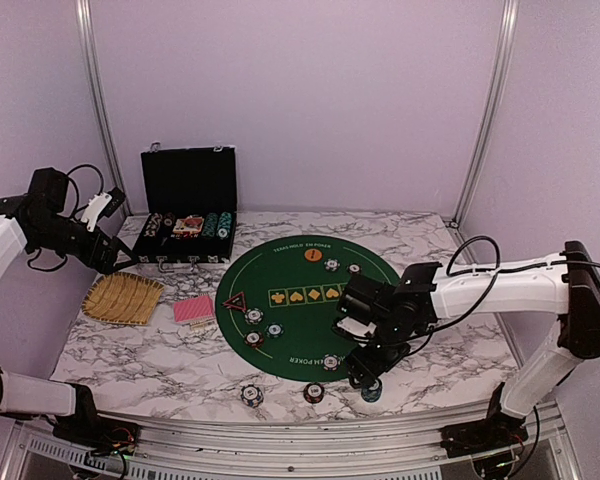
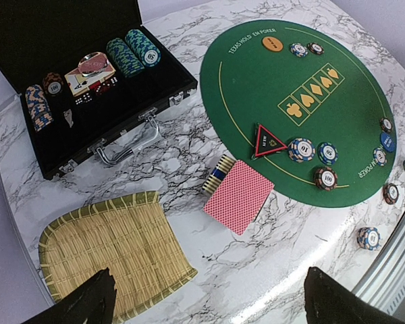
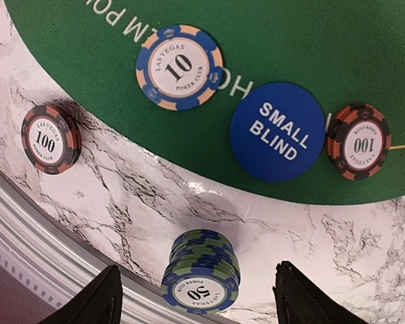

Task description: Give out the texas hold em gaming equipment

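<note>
Left hand (image 2: pixel 209 300): fully open, empty, poised above the woven straw tray (image 2: pixel 115 250).

In the top view, the red-backed playing cards (image 1: pixel 193 310) lie at 9 o'clock of the green felt mat (image 1: pixel 290 270).

Right hand (image 3: pixel 197 283): fingers apart, straddling the stack of 50-value poker chips (image 3: pixel 201 266) without contact and holding nothing. The stack stands on the marble surface (image 3: pixel 121 196), off the mat at 5 o'clock. The blue "small blind" disc (image 3: pixel 277 131) lies on the mat at the stack's 12 o'clock.

Procedure: centre the stack between the fingers. Move vertically only, since a sideways brush would probably topple it toward the near edge.
</note>
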Action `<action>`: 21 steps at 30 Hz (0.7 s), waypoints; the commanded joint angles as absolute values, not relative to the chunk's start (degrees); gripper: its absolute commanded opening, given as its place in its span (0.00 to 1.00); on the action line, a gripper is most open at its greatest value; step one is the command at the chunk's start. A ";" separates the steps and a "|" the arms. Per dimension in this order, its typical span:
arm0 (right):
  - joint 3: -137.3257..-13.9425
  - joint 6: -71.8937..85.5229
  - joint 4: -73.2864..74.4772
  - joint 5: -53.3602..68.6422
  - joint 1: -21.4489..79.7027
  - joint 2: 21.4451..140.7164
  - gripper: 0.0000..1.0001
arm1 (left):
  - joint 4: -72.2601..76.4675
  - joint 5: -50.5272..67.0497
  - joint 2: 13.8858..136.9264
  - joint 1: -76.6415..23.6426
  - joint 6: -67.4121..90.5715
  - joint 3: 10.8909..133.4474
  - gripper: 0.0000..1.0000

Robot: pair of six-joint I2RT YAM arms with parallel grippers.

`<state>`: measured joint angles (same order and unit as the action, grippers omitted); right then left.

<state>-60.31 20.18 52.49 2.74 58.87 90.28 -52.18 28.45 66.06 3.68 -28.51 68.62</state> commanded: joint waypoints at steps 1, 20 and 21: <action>-59.28 21.15 51.00 2.53 59.75 91.42 0.74 | -53.53 29.14 66.12 3.52 -28.48 69.72 0.99; -57.66 21.01 50.28 0.35 59.94 92.57 0.58 | -53.53 28.89 65.83 3.50 -28.48 69.71 0.99; -57.66 21.05 50.30 0.34 59.90 92.55 0.56 | -53.53 28.91 65.83 3.51 -28.48 69.76 0.99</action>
<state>-57.58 20.95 51.35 0.97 59.44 92.07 -52.18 28.45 66.06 3.68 -28.49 68.62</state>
